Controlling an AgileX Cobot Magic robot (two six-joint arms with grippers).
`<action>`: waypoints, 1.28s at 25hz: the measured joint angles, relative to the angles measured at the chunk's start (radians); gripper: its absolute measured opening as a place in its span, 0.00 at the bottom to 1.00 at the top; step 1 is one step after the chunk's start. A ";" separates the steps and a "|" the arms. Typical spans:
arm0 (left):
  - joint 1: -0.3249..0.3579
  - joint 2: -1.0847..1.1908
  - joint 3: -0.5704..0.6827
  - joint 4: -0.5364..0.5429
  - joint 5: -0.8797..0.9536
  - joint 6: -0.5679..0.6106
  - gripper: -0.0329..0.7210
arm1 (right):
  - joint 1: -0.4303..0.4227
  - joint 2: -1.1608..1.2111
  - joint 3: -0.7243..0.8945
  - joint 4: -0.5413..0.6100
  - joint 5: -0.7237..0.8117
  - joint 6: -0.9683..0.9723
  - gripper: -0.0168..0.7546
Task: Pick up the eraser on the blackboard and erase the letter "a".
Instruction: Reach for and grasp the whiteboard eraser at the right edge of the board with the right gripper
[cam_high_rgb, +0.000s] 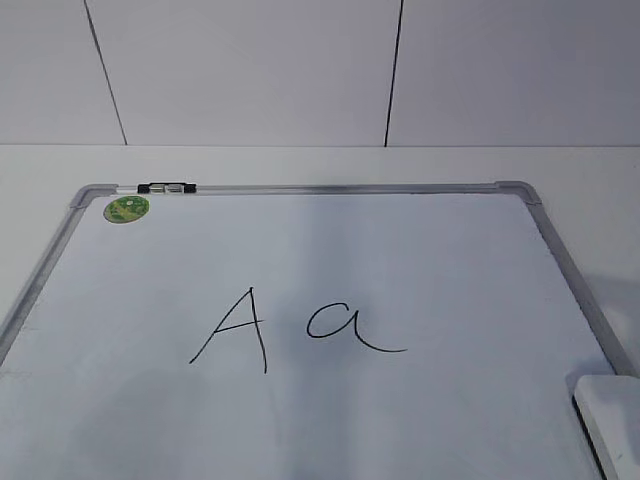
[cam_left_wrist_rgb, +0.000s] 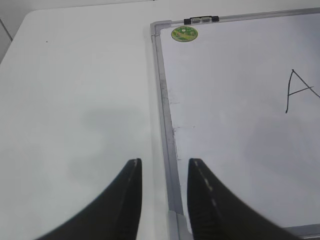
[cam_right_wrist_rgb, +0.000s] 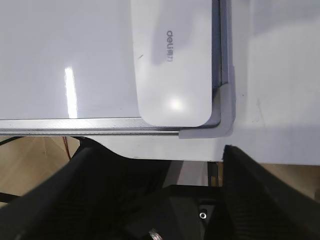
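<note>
The blackboard is a white board with a grey frame and a green sticker. The cursive letter "a" is drawn at its middle, right of a capital "A". The white eraser lies in the board's near right corner; it also shows in the right wrist view with grey lettering on top. My right gripper is open and empty, hanging beyond the table's front edge below that corner. My left gripper is open and empty, held well above the table. Neither gripper shows in the exterior view.
A black clip sits on the board's top frame near the sticker. White table lies left of the board. A white panelled wall stands behind. Below the table's front edge the right wrist view shows dark hardware.
</note>
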 joint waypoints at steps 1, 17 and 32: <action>0.000 0.000 0.000 0.000 0.000 0.000 0.35 | 0.000 0.019 0.000 0.000 0.000 -0.004 0.79; 0.000 0.000 0.000 0.000 0.000 0.000 0.35 | 0.000 0.285 -0.017 -0.016 -0.155 -0.065 0.79; 0.000 0.000 0.000 0.000 0.000 0.000 0.35 | 0.017 0.359 -0.032 0.051 -0.182 -0.135 0.79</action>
